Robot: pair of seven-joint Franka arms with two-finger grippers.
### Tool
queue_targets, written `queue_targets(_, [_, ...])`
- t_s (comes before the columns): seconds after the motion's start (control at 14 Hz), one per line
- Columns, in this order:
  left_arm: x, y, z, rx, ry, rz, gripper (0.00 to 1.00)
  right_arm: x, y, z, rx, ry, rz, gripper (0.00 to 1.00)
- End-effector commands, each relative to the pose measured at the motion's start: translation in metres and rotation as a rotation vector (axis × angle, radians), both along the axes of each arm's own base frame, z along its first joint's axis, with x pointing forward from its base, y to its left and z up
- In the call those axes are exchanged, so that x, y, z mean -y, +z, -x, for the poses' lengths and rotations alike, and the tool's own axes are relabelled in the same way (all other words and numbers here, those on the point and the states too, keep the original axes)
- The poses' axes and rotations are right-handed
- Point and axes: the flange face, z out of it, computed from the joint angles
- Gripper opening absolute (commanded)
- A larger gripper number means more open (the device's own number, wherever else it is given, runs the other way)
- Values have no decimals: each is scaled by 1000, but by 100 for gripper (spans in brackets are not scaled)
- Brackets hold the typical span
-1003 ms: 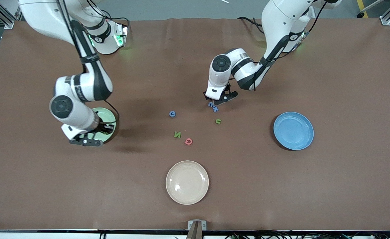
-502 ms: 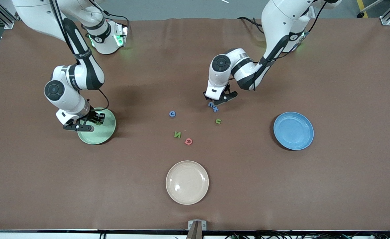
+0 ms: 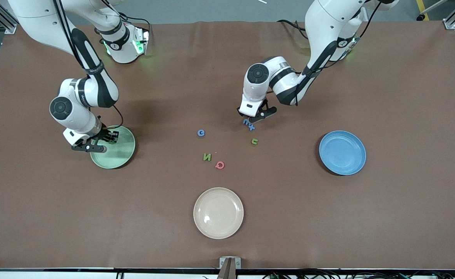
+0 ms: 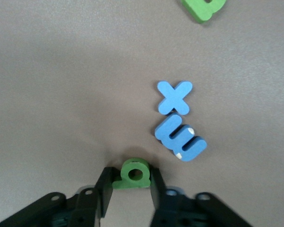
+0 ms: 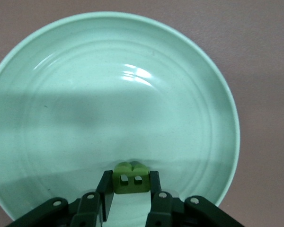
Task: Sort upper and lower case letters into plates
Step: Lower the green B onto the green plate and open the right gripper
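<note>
The right gripper (image 3: pixel 104 140) hangs over the mint plate (image 3: pixel 119 157), jaws clamped on a green letter (image 5: pixel 130 178), presumably poised to drop it in. The left gripper (image 3: pixel 255 116) sits low at the table's middle by the blue letters (image 3: pixel 248 124), jaws closing around a small green letter (image 4: pixel 134 173) only its wrist view reveals. The blue plate (image 3: pixel 342 152) lies bare.

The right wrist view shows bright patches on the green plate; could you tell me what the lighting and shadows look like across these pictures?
Right wrist view: white glare streaks on the mint green plate, with a broad soft shadow band across its middle. Front view: even overhead light, and the arms cast dark blurred shadows on the brown table. Left wrist view: the blue letters are sharp, while the left gripper fingers look slightly soft.
</note>
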Motion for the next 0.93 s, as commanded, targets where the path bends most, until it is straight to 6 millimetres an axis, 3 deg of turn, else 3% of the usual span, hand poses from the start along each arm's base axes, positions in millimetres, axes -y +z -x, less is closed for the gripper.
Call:
queue_targets(0.0, [-2,-16,2,-10,8,-11,24,-6,0,8,-21,4,-15,19])
queue_targets(0.14, [-2,-12,-1,-4,11,-9,20,-12,-1,8,-23,12,-19,22])
queue_targets(0.21, [-3,-11,-2,-2,14,-9,18,-12,-1,9,-30,10,-21,38])
queue_targets(0.29, [-3,-8,-3,2,10,-9,16,-13,-1,9,-42,10,-22,88])
queue_targets(0.36, [-2,-1,-5,12,10,-4,13,-14,1,8,-42,10,-23,100])
queue_targets(0.57, [-7,27,-9,33,-20,-52,12,-35,28,-12,-68,-8,-57,100])
queue_targets(0.86, [-26,61,-22,52,-97,-102,9,-94,76,-46,-89,-144,-141,100])
